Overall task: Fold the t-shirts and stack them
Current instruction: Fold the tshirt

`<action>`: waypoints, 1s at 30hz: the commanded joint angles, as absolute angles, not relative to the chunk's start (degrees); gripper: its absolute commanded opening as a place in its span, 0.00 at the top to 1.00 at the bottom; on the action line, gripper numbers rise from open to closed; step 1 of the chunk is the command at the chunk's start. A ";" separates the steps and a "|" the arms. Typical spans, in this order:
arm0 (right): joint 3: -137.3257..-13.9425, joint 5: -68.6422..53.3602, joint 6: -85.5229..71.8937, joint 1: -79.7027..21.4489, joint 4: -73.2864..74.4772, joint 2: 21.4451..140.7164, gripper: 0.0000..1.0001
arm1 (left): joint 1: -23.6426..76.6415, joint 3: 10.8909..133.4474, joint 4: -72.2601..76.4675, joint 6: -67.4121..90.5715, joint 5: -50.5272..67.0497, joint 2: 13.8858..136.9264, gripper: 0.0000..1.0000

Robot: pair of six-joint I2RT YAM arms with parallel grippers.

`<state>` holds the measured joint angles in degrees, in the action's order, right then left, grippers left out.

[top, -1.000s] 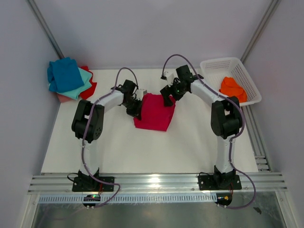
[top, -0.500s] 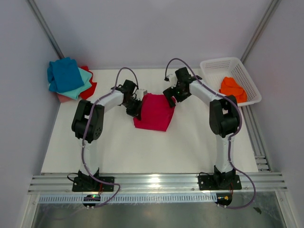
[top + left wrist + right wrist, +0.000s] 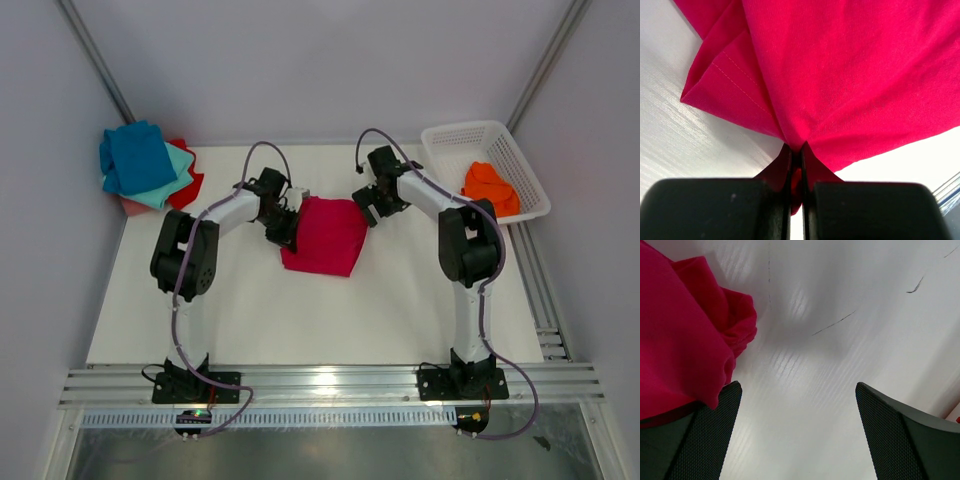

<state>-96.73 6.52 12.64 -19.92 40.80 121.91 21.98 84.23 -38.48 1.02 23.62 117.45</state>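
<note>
Crimson t-shirt [image 3: 325, 240] lies folded, longer side near-to-far; I see my left gripper [image 3: 796, 180] pinching its left edge, my right gripper [image 3: 368, 213] spread beside it.

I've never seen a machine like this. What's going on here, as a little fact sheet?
in work: crimson shirt, partly folded, mid-table
left hand: shut on the crimson shirt's left edge
right hand: open at the shirt's right edge, gripping nothing
pile: back left corner, blue shirt on top, teal and red beneath
basket: white, back right, holds an orange shirt
</note>
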 commanded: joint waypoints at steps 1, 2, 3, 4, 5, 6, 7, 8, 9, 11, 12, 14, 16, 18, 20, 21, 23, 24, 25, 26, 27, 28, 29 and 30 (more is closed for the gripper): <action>-96.16 6.69 11.07 -20.30 39.12 121.47 0.01 | 21.36 84.73 -39.55 0.44 24.08 113.56 1.00; -94.76 5.72 11.25 -20.30 38.15 120.42 0.01 | 21.36 84.73 -39.55 0.35 24.08 113.47 1.00; -93.88 5.28 11.77 -20.30 37.10 117.89 0.01 | 21.36 84.73 -39.46 0.26 24.17 113.47 1.00; -93.00 3.97 12.13 -20.39 34.57 116.38 0.01 | 21.36 84.64 -39.46 0.26 24.17 113.55 1.00; -91.42 3.52 12.56 -20.30 33.50 114.89 0.01 | 21.36 84.64 -39.46 0.26 24.26 113.73 1.00; -90.54 3.60 13.18 -20.39 31.22 111.91 0.00 | 21.36 84.64 -39.46 0.26 24.34 113.82 1.00; -90.01 5.00 13.53 -20.56 30.24 110.58 0.01 | 21.36 84.64 -39.46 0.26 24.43 113.99 1.00; -89.83 5.71 13.88 -20.74 29.89 109.70 0.01 | 21.36 84.64 -39.29 0.26 24.52 114.26 1.00; -90.26 6.50 14.32 -20.74 30.06 109.08 0.01 | 21.36 84.64 -39.37 0.35 24.61 114.43 1.00; -92.79 8.43 14.68 -20.74 31.63 108.28 0.01 | 21.36 84.73 -39.29 0.53 25.22 114.96 1.00; -93.51 9.31 14.59 -20.74 32.51 108.02 0.01 | 21.36 84.81 -39.29 0.70 25.31 115.13 1.00; -94.65 10.19 14.68 -20.74 32.96 106.44 0.00 | 21.36 85.08 -39.37 0.79 25.49 115.31 1.00; -94.66 9.58 14.59 -20.74 32.08 103.73 0.01 | 21.36 85.51 -39.55 0.79 25.58 115.49 1.00; -94.66 6.09 14.50 -20.74 31.64 102.22 0.01 | 21.36 85.69 -39.64 0.88 25.75 115.75 1.00; -94.57 2.13 14.76 -20.74 31.81 101.08 0.01 | 21.36 85.96 -39.64 0.97 25.75 115.93 1.00; -94.22 -4.33 15.11 -20.74 31.90 100.99 0.01 | 21.36 86.13 -39.64 1.05 25.84 116.10 0.99; -92.65 -10.26 16.17 -20.83 31.82 101.25 0.00 | 21.36 86.31 -39.64 1.32 26.01 116.54 0.98; -91.85 -15.85 16.61 -20.74 31.38 101.77 0.01 | 21.36 86.31 -39.55 1.41 26.28 116.63 0.98; -91.32 -19.21 17.48 -20.74 31.29 102.30 0.01 | 21.36 86.22 -39.46 1.41 26.19 116.72 0.98; -89.93 -22.12 19.32 -20.83 31.29 102.91 0.01 | 21.36 86.22 -39.38 1.58 26.28 116.89 0.98; -89.22 -24.67 19.94 -20.74 30.33 104.49 0.01 | 21.36 86.22 -39.38 1.58 26.37 116.98 0.98; -88.95 -29.74 21.00 -20.74 30.50 105.28 0.01 | 21.36 86.22 -39.46 1.58 26.37 117.07 0.98; -89.38 -32.06 22.66 -20.74 31.19 106.34 0.01 | 21.36 86.13 -39.55 1.50 26.28 117.07 0.97; -89.91 -33.91 23.55 -20.74 31.98 108.78 0.01 | 21.36 86.13 -39.46 1.41 26.02 116.98 0.97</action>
